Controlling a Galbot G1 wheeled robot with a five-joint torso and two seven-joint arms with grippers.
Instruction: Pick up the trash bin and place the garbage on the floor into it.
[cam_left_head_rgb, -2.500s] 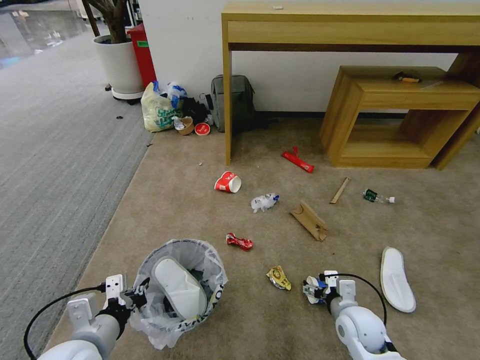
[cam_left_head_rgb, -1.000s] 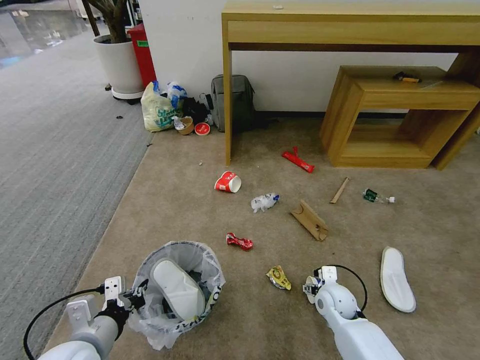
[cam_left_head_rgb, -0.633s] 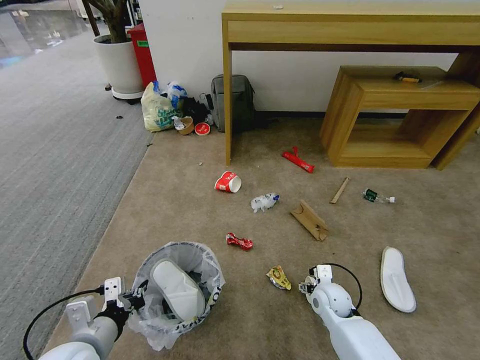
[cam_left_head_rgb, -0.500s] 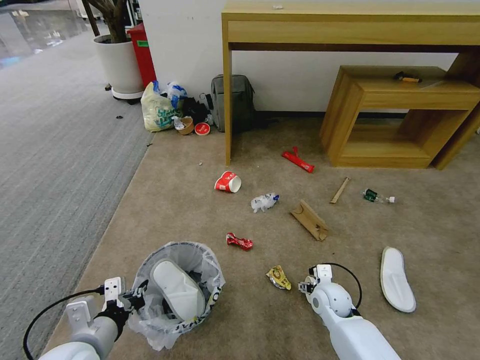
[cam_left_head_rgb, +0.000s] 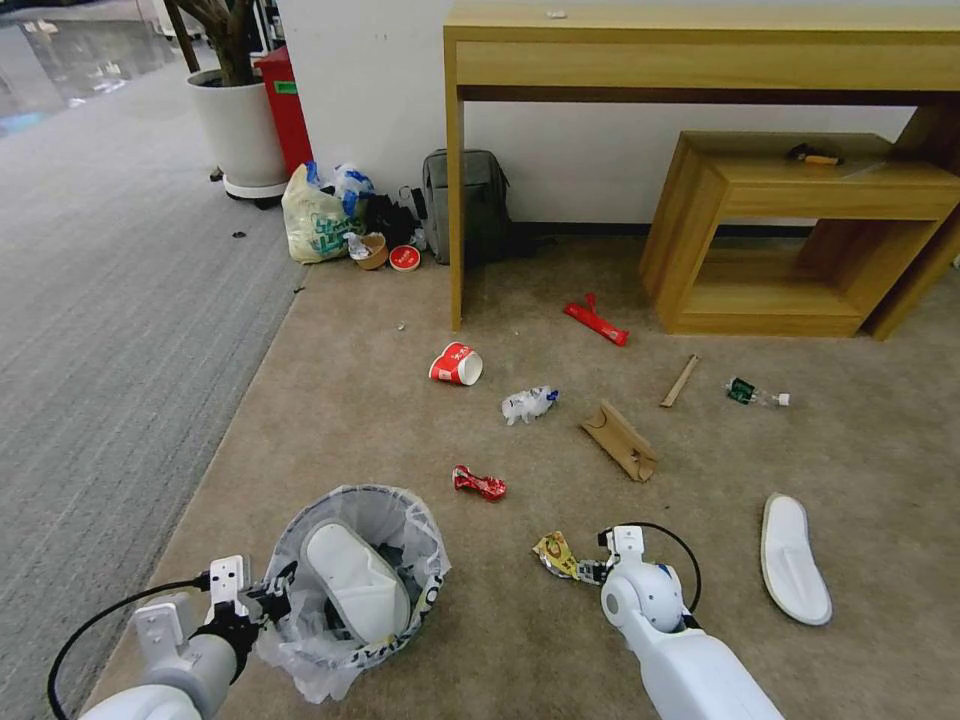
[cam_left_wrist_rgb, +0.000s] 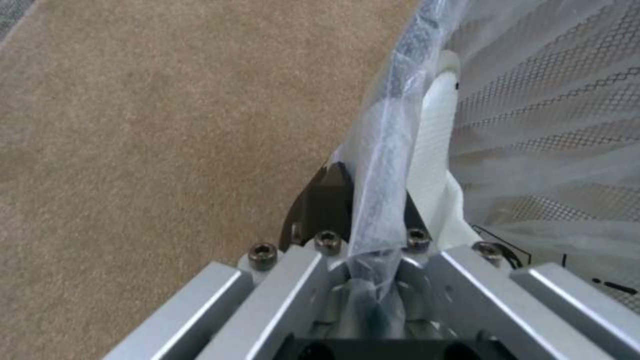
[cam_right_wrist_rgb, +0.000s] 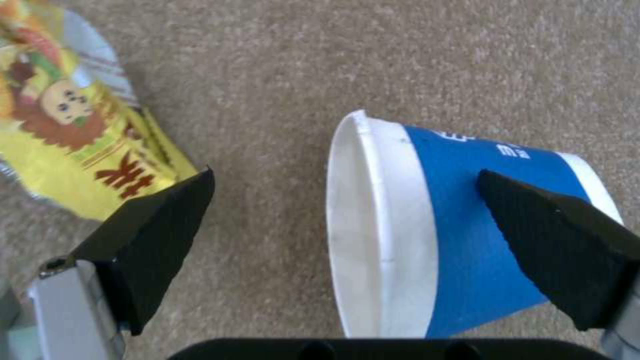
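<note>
A robot stands on a beige floor (cam_left_head_rgb: 400, 420) strewn with litter. Its left gripper (cam_left_head_rgb: 262, 597) is clamped on the rim of the bin (cam_left_head_rgb: 355, 585), pinching the rim and its plastic liner; the bin sits low at the robot's left front with a white slipper (cam_left_head_rgb: 355, 580) already inside. The right gripper (cam_right_wrist_rgb: 347, 225) hangs low over the carpet with its jaws spread wide. A blue cup (cam_right_wrist_rgb: 453, 240) lies on its side between the fingers, nearer one of them, rim facing a yellow wrapper (cam_right_wrist_rgb: 73, 145) that lies just beside the other finger.

The step in hand looks like picking up the blue cup. The next move likely calls for settling lower and closing the jaws across the cup without snagging the wrapper, then carrying it left to the bin.

Farther off lie a red can (cam_left_head_rgb: 479, 484), a red cup (cam_left_head_rgb: 456, 364), cardboard (cam_left_head_rgb: 620, 441) and a second slipper (cam_left_head_rgb: 795, 557).
</note>
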